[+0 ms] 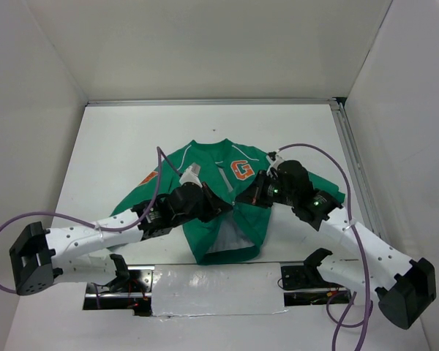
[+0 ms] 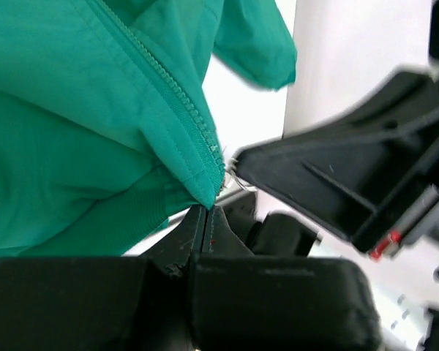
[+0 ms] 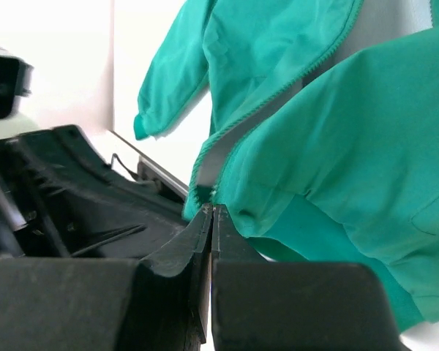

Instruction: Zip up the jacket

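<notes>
The jacket (image 1: 249,219) lies flat at the middle of the table (image 1: 132,139), G patch (image 1: 241,170) up, its lower front parted over white lining (image 1: 230,238); only the overhead view shows this, with both arms converging on the front opening. The left wrist view alone shows the left end effector (image 2: 207,213) closed on the zipper (image 2: 177,95) edge's bottom corner. The right wrist view shows the right end effector (image 3: 211,212) closed on the opposite front edge.

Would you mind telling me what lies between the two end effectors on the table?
Only the jacket lies there: its front zipper, between the left end effector and right end effector, seen in the top external view.
</notes>
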